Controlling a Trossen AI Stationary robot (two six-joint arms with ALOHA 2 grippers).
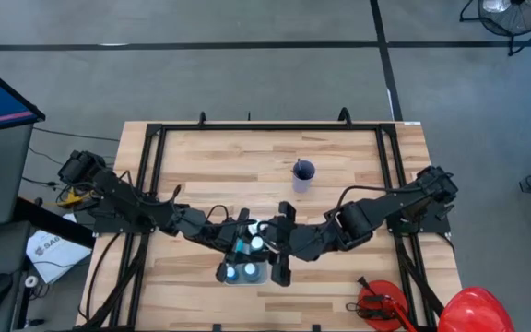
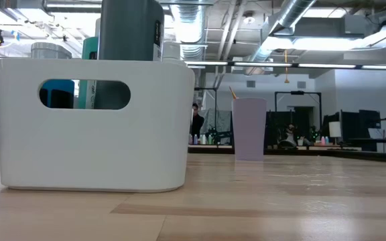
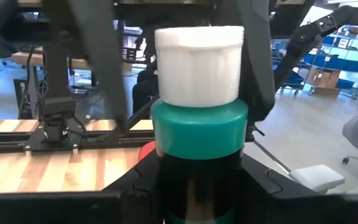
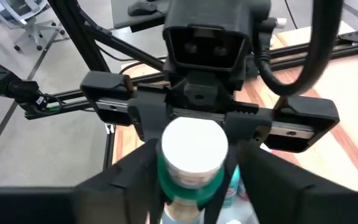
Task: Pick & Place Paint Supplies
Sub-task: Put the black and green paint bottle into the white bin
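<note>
A teal paint bottle (image 3: pixel 197 130) with a white cap (image 3: pixel 197 62) stands upright in the air over the white bin (image 1: pixel 244 274) near the table's front edge. My left gripper (image 1: pixel 245 240) is shut on it, pointing level. My right gripper (image 4: pixel 191 193) comes from the table's right and slants down. It is open, with a finger on either side of the bottle just under the cap (image 4: pixel 193 149). Whether the fingers touch the bottle, I cannot tell. The bin holds more bottles (image 1: pixel 240 271). A purple cup (image 1: pixel 303 175) with a brush (image 2: pixel 233 92) in it stands farther back. My left gripper pinches the teal bottle's lower body (image 3: pixel 166 186) between its two fingers, below the teal shoulder. The fingers come level from the table's left. The bottle stands upright, cap up, lifted clear above the bin.
In the low view the white bin (image 2: pixel 92 127) fills the near left, and a dark bottle (image 2: pixel 129 30) rises out of it. A big red rounded helmet-like thing (image 1: pixel 476 309) and a smaller red object (image 1: pixel 381 304) lie at the front right corner. The far half of the wooden table (image 1: pixel 247 157) is bare but for the purple cup.
</note>
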